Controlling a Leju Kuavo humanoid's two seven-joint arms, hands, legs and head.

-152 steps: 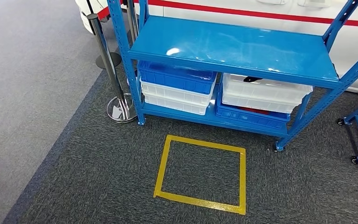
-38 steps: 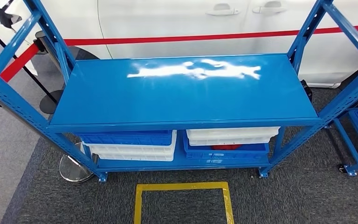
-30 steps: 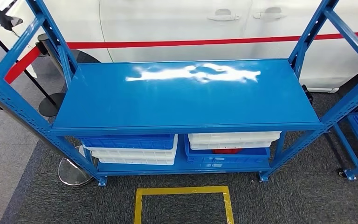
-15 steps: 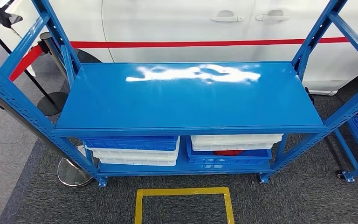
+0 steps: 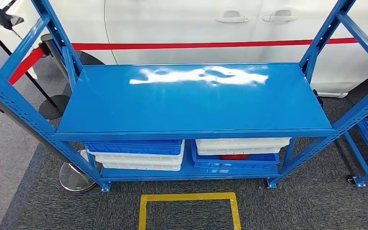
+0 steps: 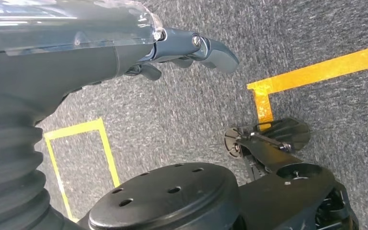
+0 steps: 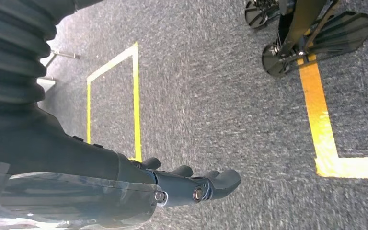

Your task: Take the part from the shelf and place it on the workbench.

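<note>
white car [image 5: 182, 28] behind blue shelf [image 5: 196, 98]

The head view is looking forward and down from high up, facing the blue shelf [image 5: 194, 100] squarely, with a white car [image 5: 182, 24] behind it and a yellow floor marking [image 5: 188, 197] at the near edge. Both wrist views are pointing down at the grey carpet [image 6: 187, 115] from close behind each hanging hand, the left hand [image 6: 191, 48] and the right hand [image 7: 196, 184]. All three are sharing yellow tape on the carpet.
</note>
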